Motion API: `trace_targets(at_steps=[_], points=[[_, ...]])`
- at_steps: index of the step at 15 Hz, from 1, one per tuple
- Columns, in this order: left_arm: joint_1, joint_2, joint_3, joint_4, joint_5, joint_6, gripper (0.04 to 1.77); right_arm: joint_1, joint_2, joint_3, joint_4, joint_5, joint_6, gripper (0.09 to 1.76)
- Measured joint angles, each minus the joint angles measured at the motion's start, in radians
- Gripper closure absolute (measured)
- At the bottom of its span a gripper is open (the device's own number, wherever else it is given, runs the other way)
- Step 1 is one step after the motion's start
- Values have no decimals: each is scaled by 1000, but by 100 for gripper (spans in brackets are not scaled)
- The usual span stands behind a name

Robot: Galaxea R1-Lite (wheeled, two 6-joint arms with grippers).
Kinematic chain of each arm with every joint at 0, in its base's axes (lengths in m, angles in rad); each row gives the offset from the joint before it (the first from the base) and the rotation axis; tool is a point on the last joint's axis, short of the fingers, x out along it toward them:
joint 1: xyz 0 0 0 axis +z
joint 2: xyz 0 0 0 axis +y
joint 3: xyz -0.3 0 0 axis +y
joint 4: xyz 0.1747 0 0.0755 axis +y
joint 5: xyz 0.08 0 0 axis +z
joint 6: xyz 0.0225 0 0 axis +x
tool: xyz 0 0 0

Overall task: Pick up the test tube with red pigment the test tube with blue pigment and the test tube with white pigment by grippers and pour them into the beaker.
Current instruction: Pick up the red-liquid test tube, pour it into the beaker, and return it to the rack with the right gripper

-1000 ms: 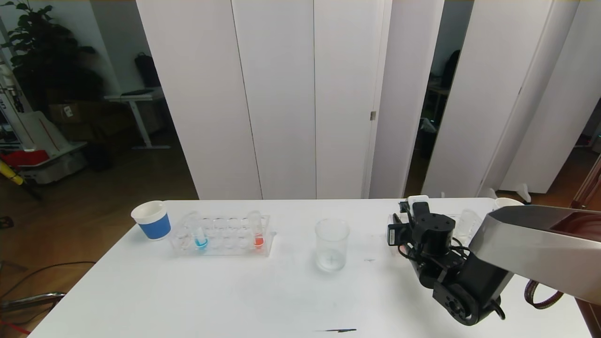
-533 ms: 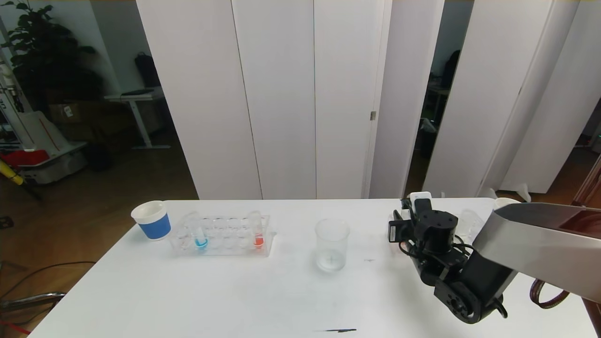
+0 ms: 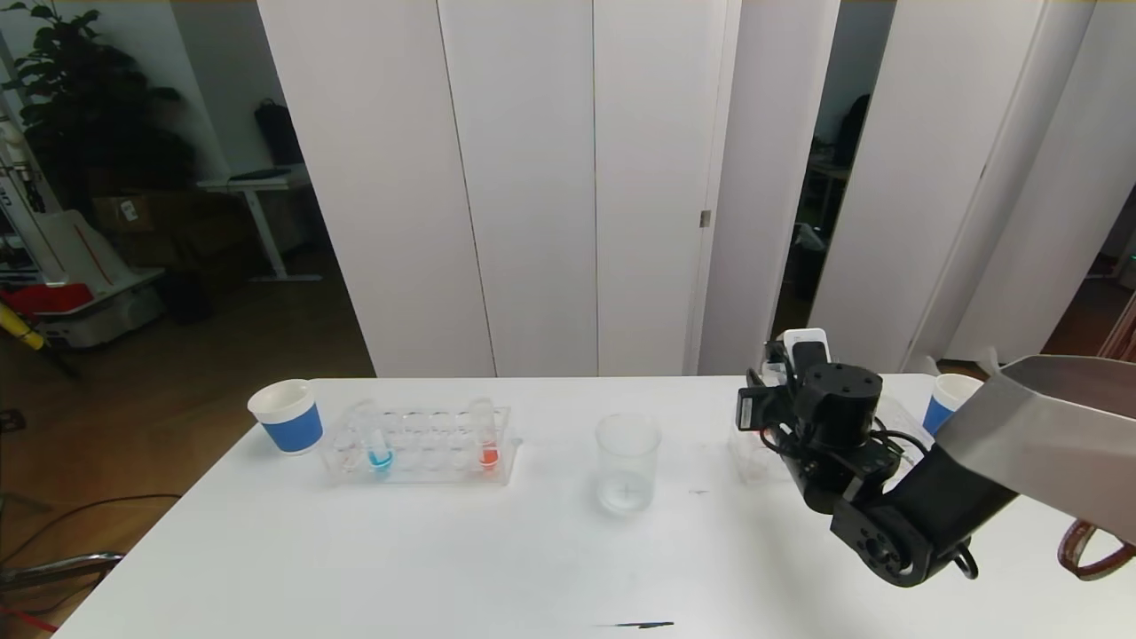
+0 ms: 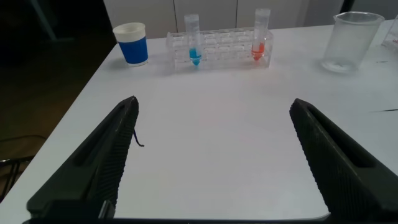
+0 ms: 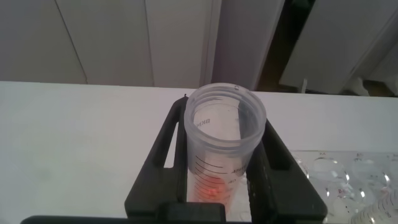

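Red-pigment clear test tube (image 5: 224,149) sat clamped in my right jaws (image 3: 799,355), awaiting carriage to the clear beaker (image 3: 627,462); left jaws (image 4: 214,162) gaped idle.

Even, diffuse overhead light keeps the white table (image 3: 444,550) bright. The room at the far left is dim. Soft shadows lie under the beaker (image 3: 627,461) and right arm. Wrist views are soft; nearby fingers (image 4: 106,168) appear blurred.
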Motion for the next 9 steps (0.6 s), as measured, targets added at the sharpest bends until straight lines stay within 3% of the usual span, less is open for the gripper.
trace_targets(at_steps=[3,6,9], points=[[0,0,0,0,0,0,7,-7,-61,-105,169,1,-1,125],[0,0,0,0,0,0,7,-19,-104,-280,369,7,-2,125],[0,0,0,0,0,0,7,-37,-123,-444,515,113,-11,125]])
